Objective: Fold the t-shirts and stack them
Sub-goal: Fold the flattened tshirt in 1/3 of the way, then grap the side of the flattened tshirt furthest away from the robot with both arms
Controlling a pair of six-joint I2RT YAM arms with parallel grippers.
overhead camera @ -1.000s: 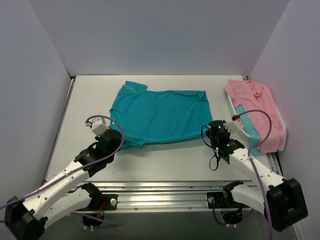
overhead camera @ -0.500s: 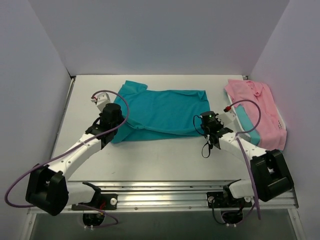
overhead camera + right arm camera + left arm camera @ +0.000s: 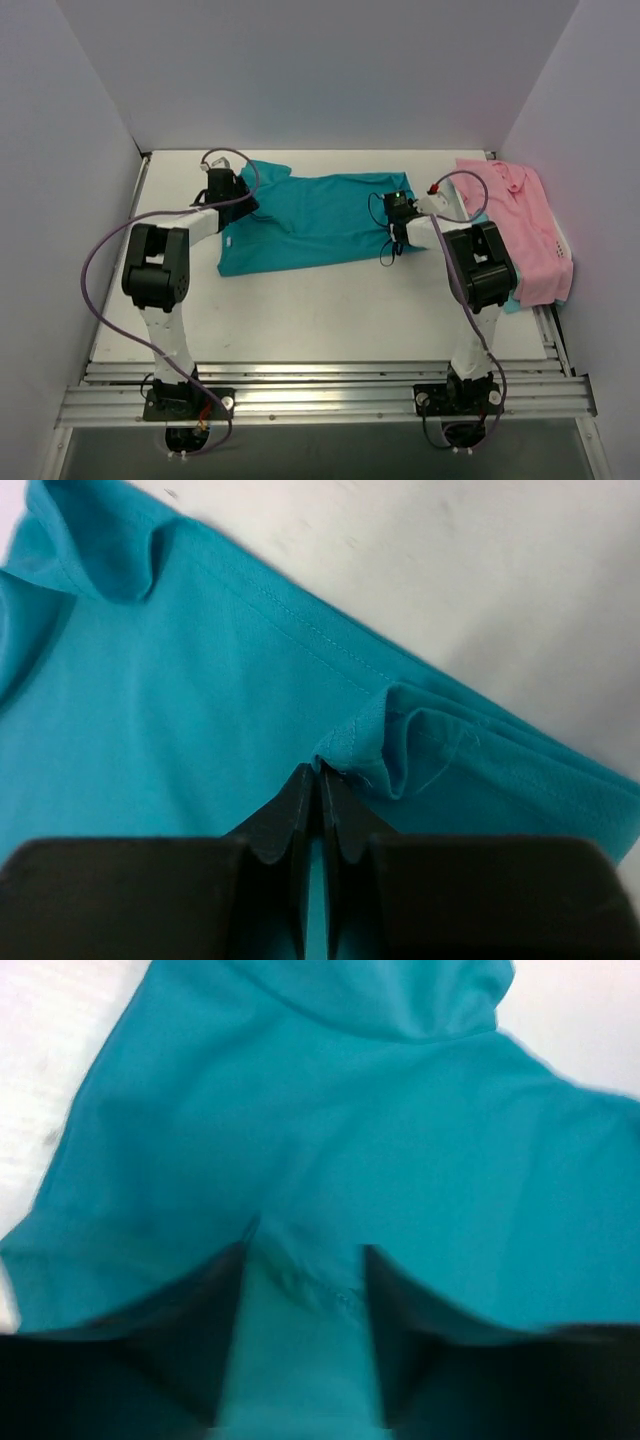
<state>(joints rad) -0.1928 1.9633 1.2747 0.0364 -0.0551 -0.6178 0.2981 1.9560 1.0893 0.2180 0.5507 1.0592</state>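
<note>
Shirt, teal (image 3: 310,225) | R fingers (image 3: 318,810) pinching it | pink shirt (image 3: 520,225) right

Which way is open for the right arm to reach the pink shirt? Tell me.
Probably none yet: the right gripper has its jaws pinched on the teal shirt. The pink shirt lies unobstructed just beside that arm.

We see a pale grey table (image 3: 300,300) carrying the teal t-shirt (image 3: 310,225), which lies spread across its far middle (its near edge rumpled and partly doubled over). Right of that shirt, at the table's right edge, a pink collared shirt (image 3: 520,225) rests, a sliver of another teal one (image 3: 512,305) showing beneath it.
</note>
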